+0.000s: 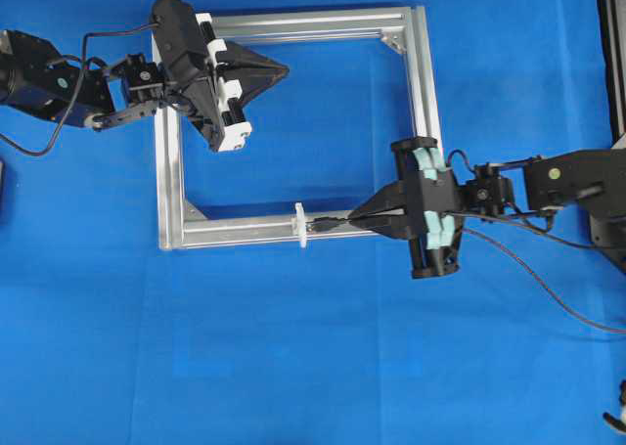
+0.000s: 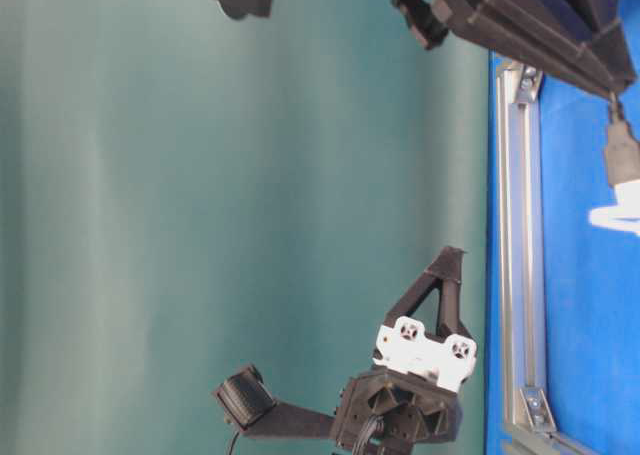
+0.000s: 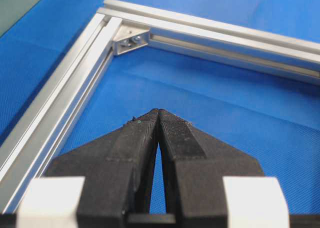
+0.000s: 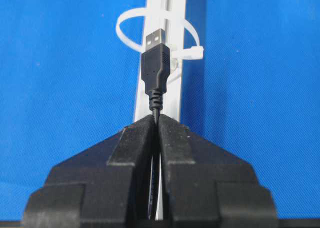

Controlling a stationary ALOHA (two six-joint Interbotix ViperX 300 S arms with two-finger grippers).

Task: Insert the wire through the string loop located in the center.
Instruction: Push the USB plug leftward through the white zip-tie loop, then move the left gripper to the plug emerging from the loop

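Note:
My right gripper is shut on the wire just behind its black plug. The plug's metal tip points at the string loop, a small white tie standing upright on the frame's near rail. In the overhead view the plug lies along that rail, its tip just right of the loop. Whether the tip is inside the ring I cannot tell. My left gripper hovers shut and empty inside the frame's upper left corner; in its wrist view the fingertips meet over blue cloth.
The square silver aluminium frame lies on a blue cloth, with corner brackets inside its corners. A thin black cable trails from the right arm toward the lower right. A dark object sits at the table's right edge.

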